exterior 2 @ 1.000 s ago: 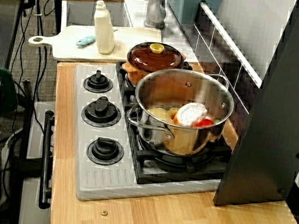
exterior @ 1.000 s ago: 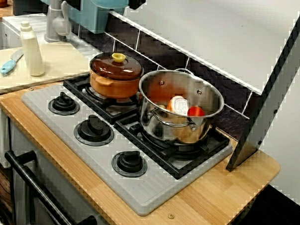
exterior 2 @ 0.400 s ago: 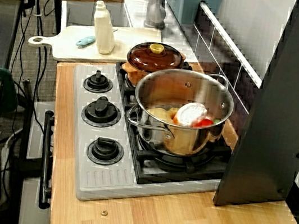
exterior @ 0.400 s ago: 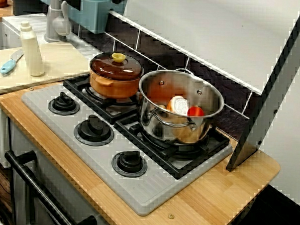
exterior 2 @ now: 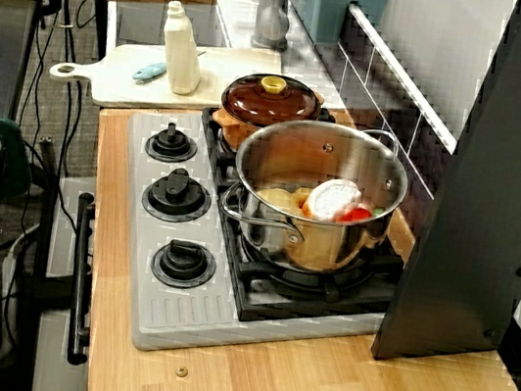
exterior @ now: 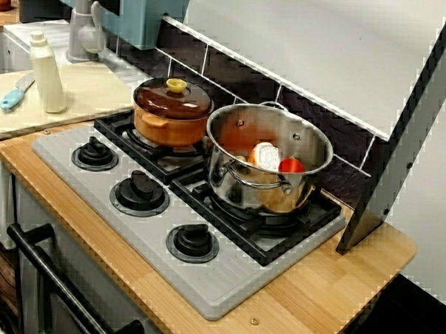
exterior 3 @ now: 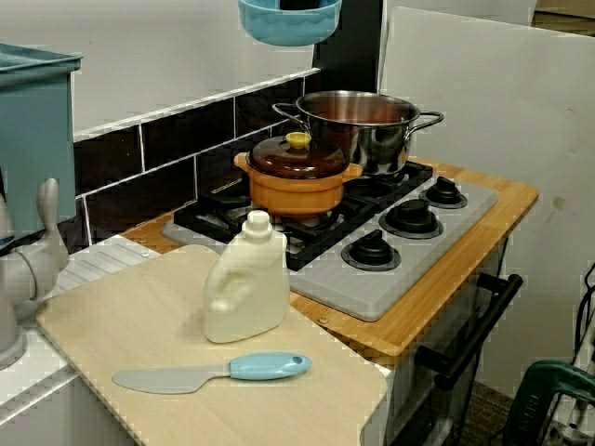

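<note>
My claw (exterior 3: 299, 4) is clamped on the blue bowl (exterior 3: 288, 26), held high with the brown pot (exterior 3: 297, 172) and steel pot (exterior 3: 358, 125) below me: lifted, not yet set down anywhere. Only the low side view shows the bowl clearly, while the two higher views show the food (exterior: 266, 155) inside the steel pot.

Wooden counter (exterior: 336, 283) (grey hob (exterior: 225, 285) atop)
</note>
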You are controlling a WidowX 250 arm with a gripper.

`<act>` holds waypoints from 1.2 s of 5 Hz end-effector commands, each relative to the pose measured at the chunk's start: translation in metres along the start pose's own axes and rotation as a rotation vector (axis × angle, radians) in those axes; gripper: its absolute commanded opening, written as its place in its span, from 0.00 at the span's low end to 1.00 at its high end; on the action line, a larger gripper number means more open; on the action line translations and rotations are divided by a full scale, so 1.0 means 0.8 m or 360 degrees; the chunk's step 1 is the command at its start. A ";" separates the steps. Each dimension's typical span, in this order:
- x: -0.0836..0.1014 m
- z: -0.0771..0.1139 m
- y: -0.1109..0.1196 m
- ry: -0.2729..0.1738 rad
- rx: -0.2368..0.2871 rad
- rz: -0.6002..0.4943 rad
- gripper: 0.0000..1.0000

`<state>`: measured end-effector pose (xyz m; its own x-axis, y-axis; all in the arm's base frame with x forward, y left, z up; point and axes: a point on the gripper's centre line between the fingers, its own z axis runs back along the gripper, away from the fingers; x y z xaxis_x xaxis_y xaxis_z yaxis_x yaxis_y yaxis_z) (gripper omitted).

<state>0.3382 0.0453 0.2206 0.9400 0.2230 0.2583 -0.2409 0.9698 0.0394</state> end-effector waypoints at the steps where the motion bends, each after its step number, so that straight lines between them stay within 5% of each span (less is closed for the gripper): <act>1: 0.003 0.046 -0.015 -0.0132 -0.0046 -0.0019 0.00; 6: -0.006 0.037 -0.086 -0.0140 -0.0050 -0.0037 0.00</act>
<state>0.3464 -0.0296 0.2293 0.9354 0.1896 0.2983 -0.2075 0.9778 0.0290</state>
